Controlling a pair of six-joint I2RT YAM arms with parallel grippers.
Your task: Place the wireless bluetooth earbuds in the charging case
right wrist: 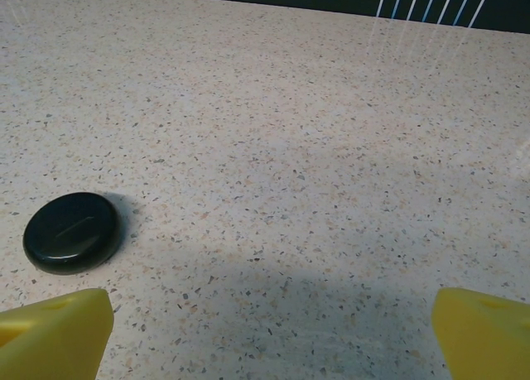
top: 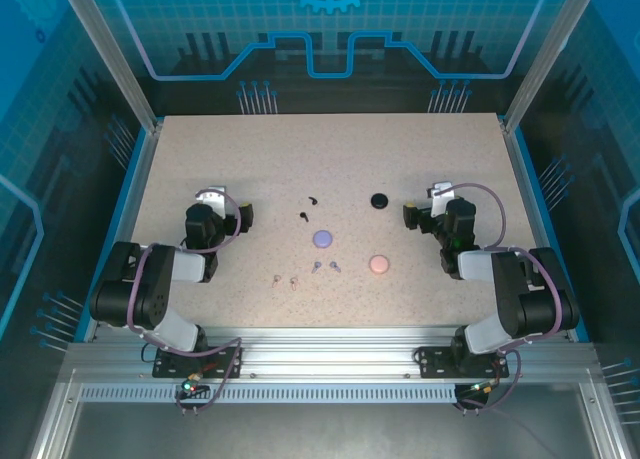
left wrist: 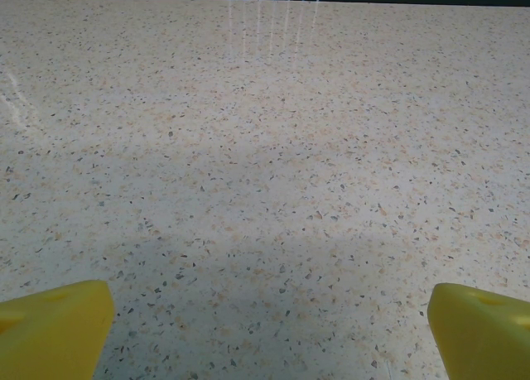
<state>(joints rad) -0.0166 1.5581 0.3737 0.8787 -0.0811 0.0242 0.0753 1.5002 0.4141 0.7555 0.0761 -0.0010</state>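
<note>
The left gripper [left wrist: 269,330] is sitting wide open over the bare table [left wrist: 265,148], holding nothing. The right gripper [right wrist: 273,334] is wide open too, and the black case [right wrist: 70,231] is lying near it, ahead on its left. The black earbuds [top: 304,216], lavender earbuds [top: 317,266] and pale pink earbuds [top: 293,281] are lying loose between the two arms, well apart from both grippers.

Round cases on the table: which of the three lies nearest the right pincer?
The black case, close by the right pincer; the lavender case and pink case lie farther off.
</note>
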